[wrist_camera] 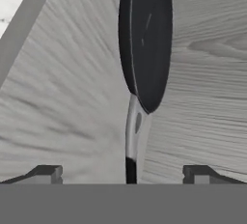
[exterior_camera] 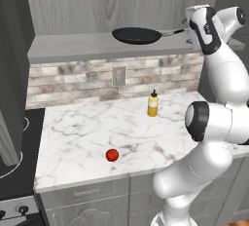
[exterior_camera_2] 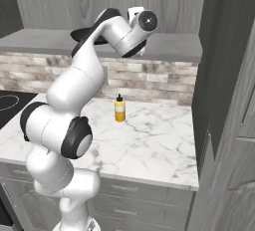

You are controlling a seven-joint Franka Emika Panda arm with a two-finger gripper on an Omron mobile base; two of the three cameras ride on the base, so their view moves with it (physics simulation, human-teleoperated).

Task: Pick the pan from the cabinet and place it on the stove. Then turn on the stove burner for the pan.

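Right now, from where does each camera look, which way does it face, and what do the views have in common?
Left base view: behind the arm, to its left, looking forward and down at the marble counter, the cabinet shelf and the pan; the white arm rises at the right.
Right base view: behind, to the right; same counter, the arm at the left.
Hand view: looks along the open gripper at the pan's handle, fingertips at the bottom.
Shared: both base views show the yellow bottle; all show the pan.
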